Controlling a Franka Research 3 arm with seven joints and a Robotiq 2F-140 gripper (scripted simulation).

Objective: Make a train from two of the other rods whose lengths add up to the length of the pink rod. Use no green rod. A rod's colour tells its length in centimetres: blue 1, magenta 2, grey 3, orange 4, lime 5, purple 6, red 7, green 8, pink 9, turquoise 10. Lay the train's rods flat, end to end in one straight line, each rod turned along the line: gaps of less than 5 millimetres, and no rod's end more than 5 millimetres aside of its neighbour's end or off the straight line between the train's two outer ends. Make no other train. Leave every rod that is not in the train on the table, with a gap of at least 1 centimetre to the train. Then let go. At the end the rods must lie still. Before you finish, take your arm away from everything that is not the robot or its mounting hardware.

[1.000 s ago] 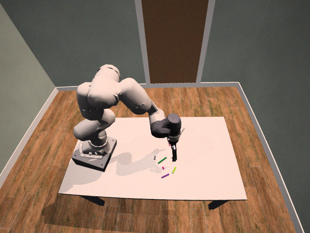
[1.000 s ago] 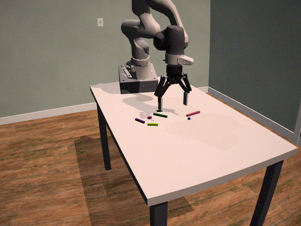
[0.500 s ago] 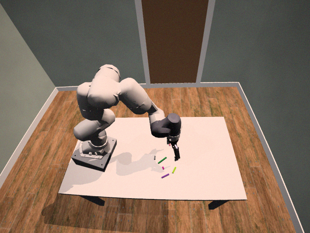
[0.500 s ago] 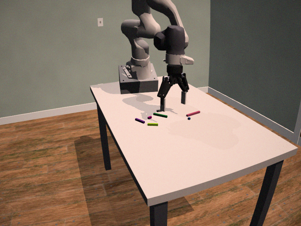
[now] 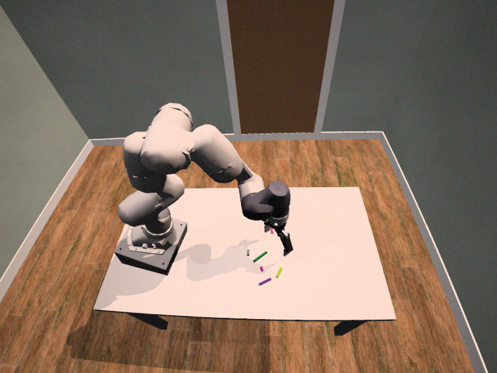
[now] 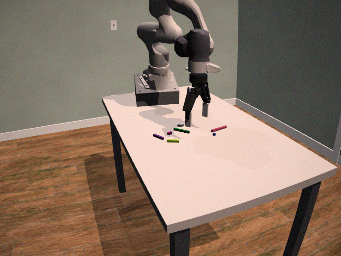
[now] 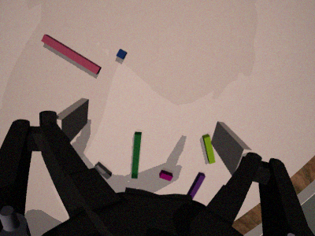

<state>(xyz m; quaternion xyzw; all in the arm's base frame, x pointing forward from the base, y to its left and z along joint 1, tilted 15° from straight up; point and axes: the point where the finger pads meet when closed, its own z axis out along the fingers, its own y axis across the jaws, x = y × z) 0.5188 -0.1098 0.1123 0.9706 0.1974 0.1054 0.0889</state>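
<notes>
Pink rod lies loose, its train unmade

Pink all along its length, the longest-coded rod on the counter (image 5: 329,280) (image 6: 248,179) (image 7: 177,75), the pink rod (image 5: 271,230) (image 6: 219,128) (image 7: 72,54), lies flat, partly hidden by the gripper (image 5: 277,240) (image 6: 197,118) (image 7: 152,122) from the top. The small blue rod (image 6: 214,134) (image 7: 121,54) sits near one end of it without touching; the top view does not show it.

Well apart from these two, the other rods form a loose scatter. The green rod (image 5: 259,256) (image 6: 181,130) (image 7: 136,155) lies between the grey rod (image 5: 248,252) (image 6: 180,125) (image 7: 103,170) and the short magenta rod (image 5: 261,268) (image 6: 169,132) (image 7: 166,175). Farther out are the lime rod (image 5: 279,272) (image 6: 172,140) (image 7: 209,149) and the purple rod (image 5: 264,281) (image 6: 158,136) (image 7: 196,185), set at different angles with a gap between them. All these rods lie apart; no two are joined end to end.

Above the counter, the gripper points down with its fingers spread wide and nothing between them. Its black linkage hides part of the purple rod in the wrist view.

The pale arm (image 5: 216,156) (image 6: 162,27) reaches over from a dark grey base (image 5: 181,224) (image 6: 174,92) at one end of the counter. Beyond stand green-grey walls (image 5: 140,72) (image 6: 68,60) and a brown door (image 5: 281,68), above a wooden floor (image 5: 341,168) (image 6: 55,179).
</notes>
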